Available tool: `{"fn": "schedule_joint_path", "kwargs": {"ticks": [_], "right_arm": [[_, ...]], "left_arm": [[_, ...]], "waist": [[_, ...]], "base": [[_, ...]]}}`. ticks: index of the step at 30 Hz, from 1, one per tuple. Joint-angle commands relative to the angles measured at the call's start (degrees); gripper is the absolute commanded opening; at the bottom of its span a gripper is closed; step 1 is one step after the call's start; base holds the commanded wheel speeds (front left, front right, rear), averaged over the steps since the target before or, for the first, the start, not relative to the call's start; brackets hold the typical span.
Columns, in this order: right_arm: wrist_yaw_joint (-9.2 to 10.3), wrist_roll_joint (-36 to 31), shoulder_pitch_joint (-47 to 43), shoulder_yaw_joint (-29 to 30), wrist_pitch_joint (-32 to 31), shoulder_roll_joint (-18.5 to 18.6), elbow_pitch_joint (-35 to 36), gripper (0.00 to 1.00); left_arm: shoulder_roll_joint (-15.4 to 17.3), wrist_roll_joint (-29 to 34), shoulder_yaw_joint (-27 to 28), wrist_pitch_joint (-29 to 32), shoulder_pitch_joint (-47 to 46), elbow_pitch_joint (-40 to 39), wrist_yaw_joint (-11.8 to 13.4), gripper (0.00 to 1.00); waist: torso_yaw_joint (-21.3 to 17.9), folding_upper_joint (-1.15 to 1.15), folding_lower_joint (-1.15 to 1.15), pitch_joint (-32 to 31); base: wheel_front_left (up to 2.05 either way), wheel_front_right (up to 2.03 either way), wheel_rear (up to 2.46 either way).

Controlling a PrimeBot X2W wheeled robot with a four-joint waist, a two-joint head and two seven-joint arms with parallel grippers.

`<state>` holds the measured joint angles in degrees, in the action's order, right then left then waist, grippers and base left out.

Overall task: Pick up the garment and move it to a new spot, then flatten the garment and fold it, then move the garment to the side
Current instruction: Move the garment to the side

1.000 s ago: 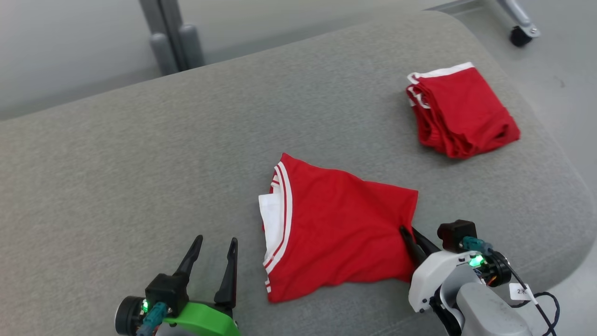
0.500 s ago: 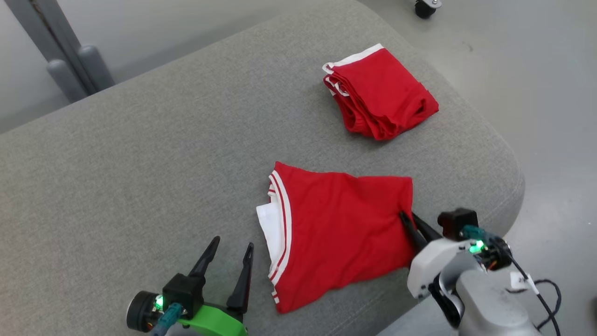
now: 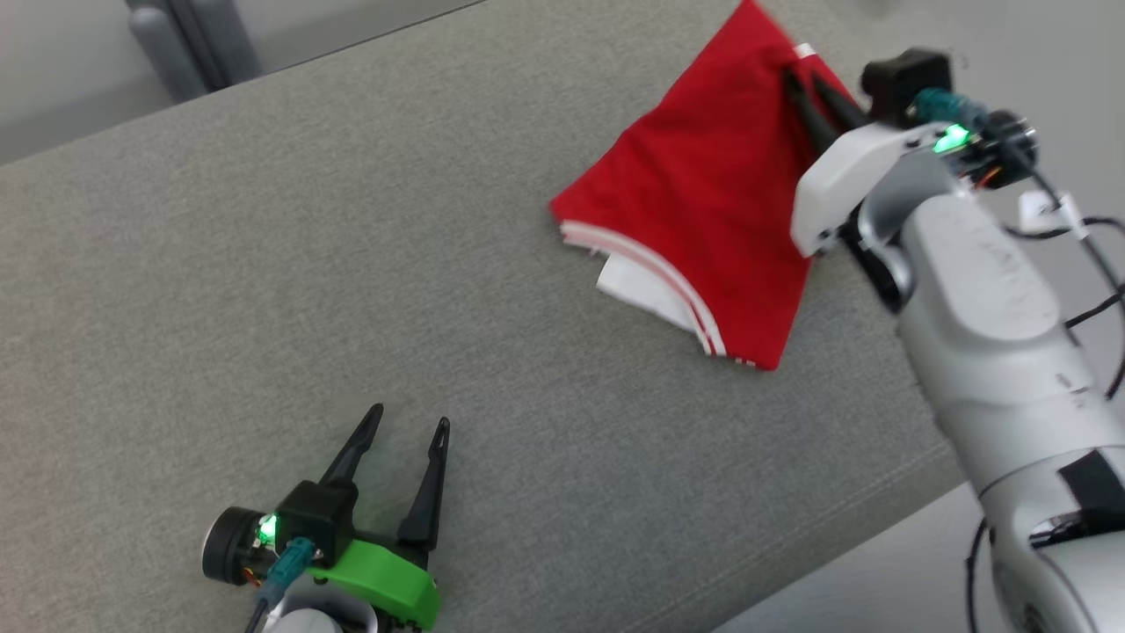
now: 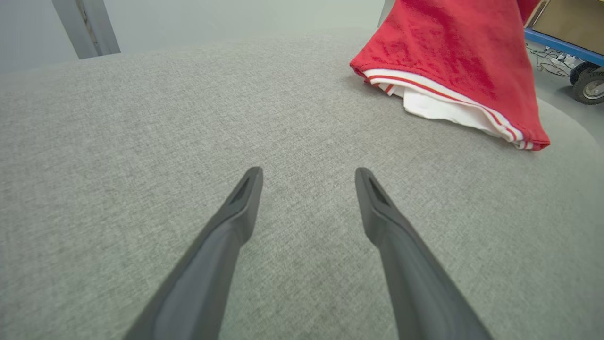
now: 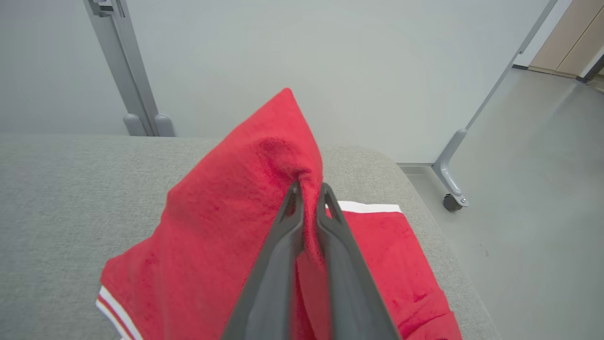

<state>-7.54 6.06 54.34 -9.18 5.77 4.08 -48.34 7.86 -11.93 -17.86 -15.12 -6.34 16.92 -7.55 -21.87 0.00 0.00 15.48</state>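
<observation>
**Garment carried on a one-corner pinch: slip and snag risk**

The left gripper (image 3: 410,424) is nearest. It hovers low over the pad (image 3: 264,264), fingers spread wide with nothing between them. Further out, the garment (image 3: 694,193) hangs from the right gripper (image 3: 802,79), whose fingers are pinched almost together on one bunched corner. The striped hem lies on the pad and the rest is raised. Under the raised part, a folded red pile (image 5: 391,245) sits near the pad's far right end.

Risks, as judged:
- The grip takes only a thin fold, so drag on the hem could pull it free.
- The trailing hem may open the layers.
- Setting down here could disturb the pile or overshoot the edge.

The pad is grey woven cloth with rounded edges, and is probably grippy. Beyond it are a smooth grey floor, a grey post (image 5: 127,71), a caster (image 5: 451,202) and a plain wall
</observation>
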Motion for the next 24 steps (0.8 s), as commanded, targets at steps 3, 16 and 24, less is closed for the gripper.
{"fn": "schedule_joint_path", "kwargs": {"ticks": [3, 16, 24], "right_arm": [[0.11, -7.7, 3.8, 6.8, -3.4, 4.7, -2.1, 0.00], [0.11, -29.1, 1.3, 31.6, 2.4, 2.8, 4.9, 1.00], [0.11, -20.5, -0.8, 23.7, 9.4, -1.1, 12.1, 1.00]], "left_arm": [[0.4, -0.4, -0.2, 0.0, -1.9, -0.3, 0.1, 1.00], [0.9, -1.1, 1.7, 0.0, -3.3, -0.2, 0.1, 1.00], [0.2, -0.3, 6.4, 0.0, -3.1, -0.2, 0.1, 1.00]], "waist": [[3.5, 0.00, 0.00, 2.7], [6.1, 0.00, 0.00, 3.9], [6.2, 0.00, 0.00, 1.7]], "base": [[0.00, 0.00, 0.00], [0.00, 0.00, 0.00], [0.00, 0.00, 0.00]]}}
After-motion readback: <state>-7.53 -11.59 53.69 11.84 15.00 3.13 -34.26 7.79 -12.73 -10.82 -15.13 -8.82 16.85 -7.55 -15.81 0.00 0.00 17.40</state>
